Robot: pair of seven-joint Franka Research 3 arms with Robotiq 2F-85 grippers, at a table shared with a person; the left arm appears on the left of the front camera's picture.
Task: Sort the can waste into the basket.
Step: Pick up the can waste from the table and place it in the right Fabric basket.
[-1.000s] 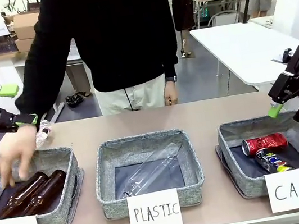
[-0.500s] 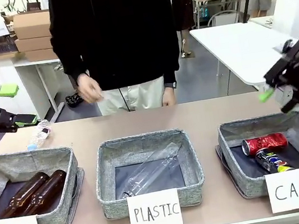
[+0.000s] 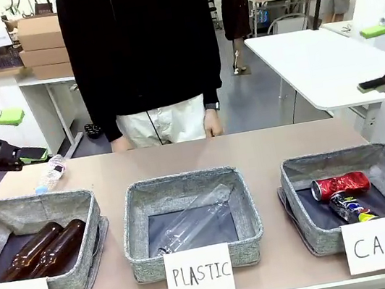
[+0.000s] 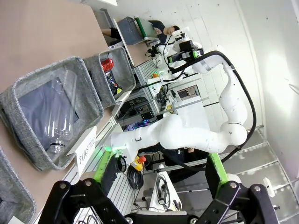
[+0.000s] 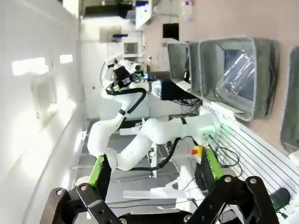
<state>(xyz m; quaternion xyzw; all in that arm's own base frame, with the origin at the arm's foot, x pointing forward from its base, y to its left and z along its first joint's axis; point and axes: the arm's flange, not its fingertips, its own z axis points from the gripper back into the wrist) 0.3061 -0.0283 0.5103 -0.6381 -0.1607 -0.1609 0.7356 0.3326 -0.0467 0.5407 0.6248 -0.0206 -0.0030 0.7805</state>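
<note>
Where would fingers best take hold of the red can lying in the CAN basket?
Across the crushed, narrowed middle of the red can, coming from straight above. It lies on its side along the CAN basket floor, the dark printed can close at its front, so fingers probably fit best closing front to back.

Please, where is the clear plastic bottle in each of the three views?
Front view: the clear plastic bottle lies slanted in the middle basket, lower centre.
Left wrist view: the bottle is at the left, inside the nearest whole basket.
Right wrist view: the bottle is at the upper right, inside the basket.
Shared landmark: that grey woven basket around the bottle.
</note>
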